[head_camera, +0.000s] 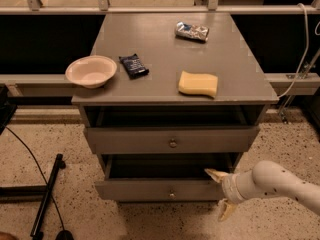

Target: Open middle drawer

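Note:
The middle drawer [150, 189] is the lower grey front with a small round knob [171, 193]. It stands pulled out a little, with a dark gap above its front. My gripper [219, 194] comes in from the lower right on a white arm [280, 184]. It is open. One yellowish finger [215, 174] lies at the top right corner of the drawer front. The other finger [224, 211] hangs below the front's right end. The gripper is well to the right of the knob.
The drawer above [130, 140] also stands partly pulled out. On the grey cabinet top [160, 44] lie a pink bowl [91, 71], a dark snack bag [133, 65], a yellow sponge [198, 84] and a silver packet [192, 31]. A black stand and cable [47, 194] lie on the floor at left.

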### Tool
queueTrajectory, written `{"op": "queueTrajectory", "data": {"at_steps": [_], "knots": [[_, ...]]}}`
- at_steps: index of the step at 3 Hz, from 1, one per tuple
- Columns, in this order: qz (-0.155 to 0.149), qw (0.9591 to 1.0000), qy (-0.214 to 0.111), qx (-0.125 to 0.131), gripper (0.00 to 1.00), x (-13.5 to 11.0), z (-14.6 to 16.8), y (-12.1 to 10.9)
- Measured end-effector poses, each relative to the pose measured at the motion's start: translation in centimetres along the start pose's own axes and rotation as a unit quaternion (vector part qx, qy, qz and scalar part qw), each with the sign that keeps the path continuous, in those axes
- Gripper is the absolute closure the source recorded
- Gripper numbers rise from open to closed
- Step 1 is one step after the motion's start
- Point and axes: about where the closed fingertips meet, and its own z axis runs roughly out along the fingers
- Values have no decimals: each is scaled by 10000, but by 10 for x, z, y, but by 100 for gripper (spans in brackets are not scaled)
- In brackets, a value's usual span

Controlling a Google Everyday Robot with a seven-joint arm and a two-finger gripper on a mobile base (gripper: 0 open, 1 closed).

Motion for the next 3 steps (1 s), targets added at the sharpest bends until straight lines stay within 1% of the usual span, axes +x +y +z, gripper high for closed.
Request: {"op": "queueTrajectory", "data": {"at_steps": [1,2,3], "knots": [[174,9998,97,-80,0,17,13,-5],[373,9991,133,-134,9,31,23,-7],[496,9985,133,-191,14,36,30,-10]]}}
